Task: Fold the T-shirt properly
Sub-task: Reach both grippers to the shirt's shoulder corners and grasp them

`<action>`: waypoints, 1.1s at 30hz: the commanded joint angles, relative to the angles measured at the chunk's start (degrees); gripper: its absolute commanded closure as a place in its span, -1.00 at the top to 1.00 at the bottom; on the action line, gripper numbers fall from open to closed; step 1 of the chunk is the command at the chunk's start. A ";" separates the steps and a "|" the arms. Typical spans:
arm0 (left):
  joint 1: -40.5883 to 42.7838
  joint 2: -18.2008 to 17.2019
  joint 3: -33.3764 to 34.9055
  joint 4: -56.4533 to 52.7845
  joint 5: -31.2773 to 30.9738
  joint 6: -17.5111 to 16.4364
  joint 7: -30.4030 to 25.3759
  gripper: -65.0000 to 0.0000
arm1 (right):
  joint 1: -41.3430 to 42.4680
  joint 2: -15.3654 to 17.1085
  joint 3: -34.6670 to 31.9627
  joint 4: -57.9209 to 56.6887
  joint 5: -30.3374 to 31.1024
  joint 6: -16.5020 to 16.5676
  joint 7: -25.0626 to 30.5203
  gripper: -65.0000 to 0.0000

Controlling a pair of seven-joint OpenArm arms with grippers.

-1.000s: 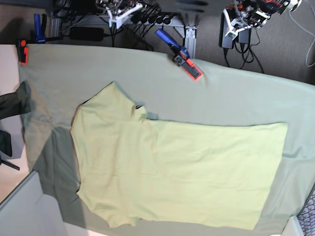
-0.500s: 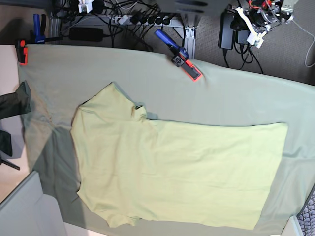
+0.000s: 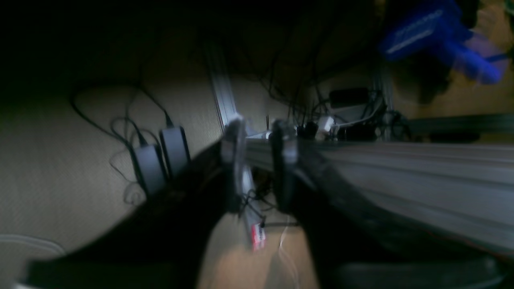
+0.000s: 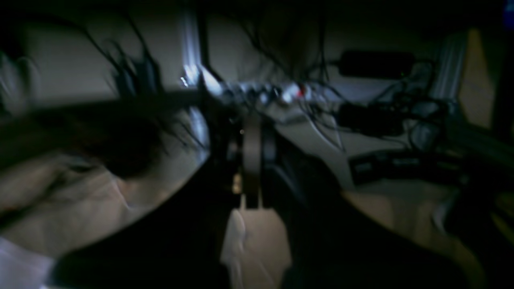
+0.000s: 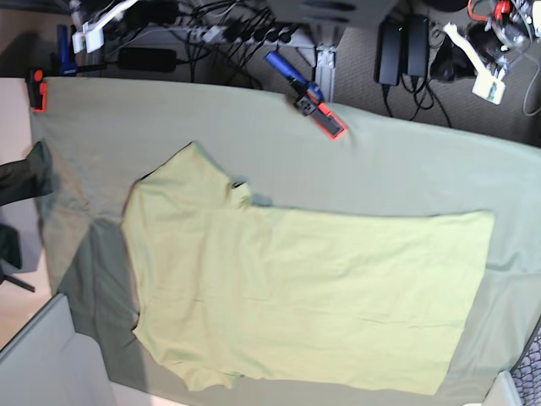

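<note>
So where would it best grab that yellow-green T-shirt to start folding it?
Probably at an edge rather than the middle. The T-shirt lies flat on the table cloth, so only its borders give a lip to pinch. The sleeve corner near the collar and the far hem corner look free; coming down from above at those corners seems most sensible.

This looks like a robotics lab or test workshop, not a home. A work table is draped in a grey-green cloth (image 5: 406, 169) pinned at its edge by a blue and orange clamp (image 5: 306, 95) and another orange clamp (image 5: 37, 89). Beyond the table edge, between the two grippers, a power strip (image 5: 245, 32) sits in a tangle of black cables on grey carpet (image 5: 473, 101). Just beside the left gripper (image 5: 490, 85) lie two black power bricks (image 5: 402, 49). A metal frame post (image 5: 326, 59) stands behind the clamp.
</note>
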 commanded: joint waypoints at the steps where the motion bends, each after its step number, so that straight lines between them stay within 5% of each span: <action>1: 1.42 -0.50 -1.53 2.58 -2.10 -0.61 0.50 -0.30 | -0.48 0.74 2.56 2.89 1.49 1.55 0.46 -0.98; 3: 2.34 -0.66 -3.91 5.44 -5.07 -0.63 2.12 -0.11 | 0.28 0.17 6.32 7.02 2.99 1.55 0.44 -0.98; 6: 2.69 -1.77 -5.79 7.26 -6.23 -0.66 2.89 -0.08 | 4.13 -0.02 9.81 10.64 4.83 0.92 -0.52 -0.85; 11: 3.13 -3.89 -5.97 7.26 -6.05 -0.68 2.89 -0.08 | 15.04 -0.90 8.00 9.86 4.70 -2.86 -1.31 0.13; 13: 3.30 -4.50 -5.97 7.26 -6.05 -0.66 2.93 -0.08 | 19.65 -2.69 6.23 8.83 3.52 -4.24 -1.92 0.36; 23: 5.77 -7.80 -6.10 7.28 -6.05 -0.63 3.41 -0.08 | 34.84 -13.70 -1.36 -4.98 0.31 -4.70 -3.82 0.37; 33: 7.28 -8.07 -9.97 7.28 -7.17 -0.63 4.09 -0.08 | 40.44 -20.04 -3.23 -7.87 0.52 -4.61 -6.47 0.37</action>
